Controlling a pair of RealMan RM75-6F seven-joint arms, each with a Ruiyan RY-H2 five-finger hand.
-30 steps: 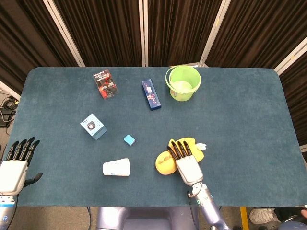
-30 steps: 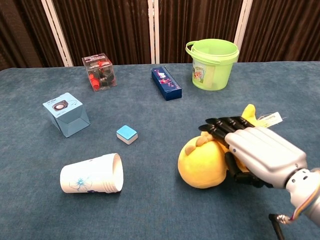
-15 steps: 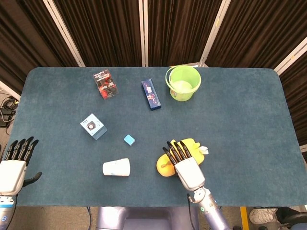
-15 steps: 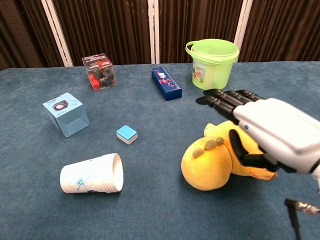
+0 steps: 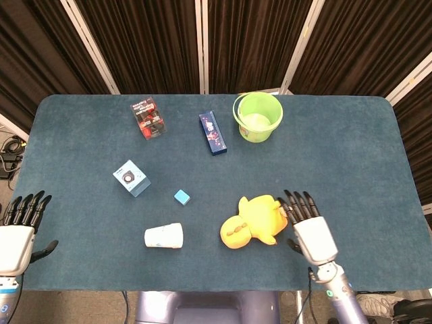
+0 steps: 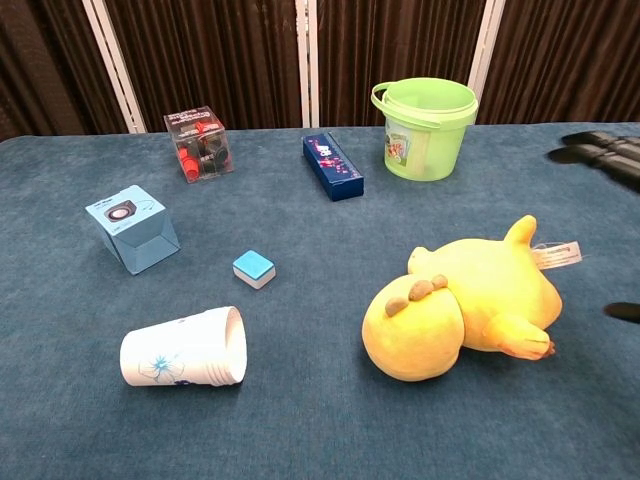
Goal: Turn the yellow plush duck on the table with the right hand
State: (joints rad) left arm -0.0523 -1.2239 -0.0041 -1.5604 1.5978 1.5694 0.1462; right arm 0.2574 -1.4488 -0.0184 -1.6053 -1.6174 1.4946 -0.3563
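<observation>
The yellow plush duck (image 5: 253,221) (image 6: 465,308) lies on its side on the blue table, head toward the front left and tail with a white tag toward the right. My right hand (image 5: 309,229) is open just to the right of the duck, fingers stretched out and apart, holding nothing. In the chest view only its dark fingertips (image 6: 600,150) show at the right edge. My left hand (image 5: 19,229) is open at the table's front left corner, far from the duck.
A white paper cup (image 5: 164,235) lies on its side left of the duck. A small blue block (image 5: 181,196), a light blue box (image 5: 131,177), a red-and-clear box (image 5: 148,118), a dark blue box (image 5: 212,132) and a green bucket (image 5: 257,116) stand farther back.
My right hand has lifted off the duck and moved away to its right. The duck has turned a little and now lies uncovered. The left hand has barely moved.
</observation>
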